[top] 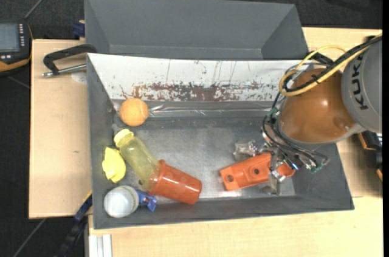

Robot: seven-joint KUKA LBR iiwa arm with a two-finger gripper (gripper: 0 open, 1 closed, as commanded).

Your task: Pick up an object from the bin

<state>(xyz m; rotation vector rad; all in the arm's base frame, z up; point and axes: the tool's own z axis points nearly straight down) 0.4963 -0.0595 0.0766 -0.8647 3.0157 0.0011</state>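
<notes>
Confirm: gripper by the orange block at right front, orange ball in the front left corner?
No. The camera view shows the orange ball in the back left corner; the gripper is by the orange block at right front.

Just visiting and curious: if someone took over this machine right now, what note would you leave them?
Gripper: down at the right front of the bin, against the orange block with holes; hold unclear.
Other things: orange ball, yellowish bottle, red cup, along the left side.
Done: nothing raised; the block lies on the floor.
Left: grasp one thing, lift it out.
</notes>
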